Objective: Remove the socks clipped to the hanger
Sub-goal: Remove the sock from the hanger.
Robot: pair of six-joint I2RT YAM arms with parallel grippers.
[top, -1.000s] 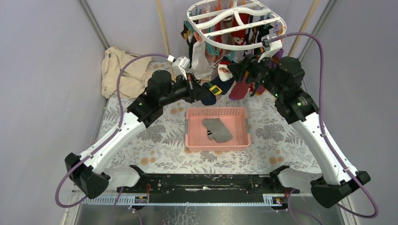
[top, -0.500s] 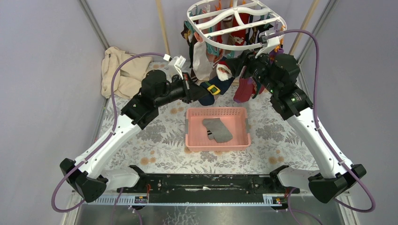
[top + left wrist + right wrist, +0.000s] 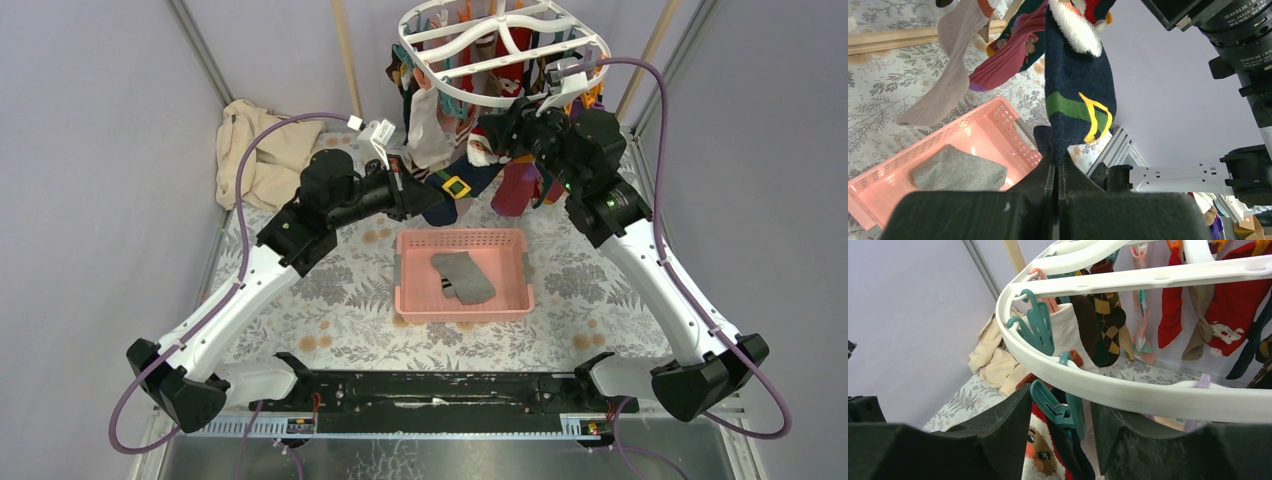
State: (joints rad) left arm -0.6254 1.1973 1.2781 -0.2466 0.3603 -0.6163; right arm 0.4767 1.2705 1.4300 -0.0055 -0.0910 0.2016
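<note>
The white oval hanger [image 3: 452, 57] hangs at the top with several socks clipped under it. A navy Santa sock [image 3: 458, 186] with a green band and yellow buckle hangs from a teal clip [image 3: 1047, 399] on the near rim [image 3: 1128, 390]. My left gripper [image 3: 424, 200] is shut on this sock's toe [image 3: 1075, 85], its jaws pressed together round the fabric [image 3: 1058, 160]. My right gripper [image 3: 503, 133] is open just under the rim, its fingers on either side of the teal clip [image 3: 1063, 405]. The sock's Santa face [image 3: 1040, 452] shows between them.
A pink slotted basket [image 3: 463, 236] holds a grey sock [image 3: 462, 277] in the middle of the floral table. A beige cloth [image 3: 255, 150] lies at the back left. Wooden poles [image 3: 347, 50] stand behind the hanger. Grey walls close in both sides.
My right gripper has moved slightly left at the hanger rim, round the teal clip. My left arm has shifted slightly left, still holding the navy sock.
</note>
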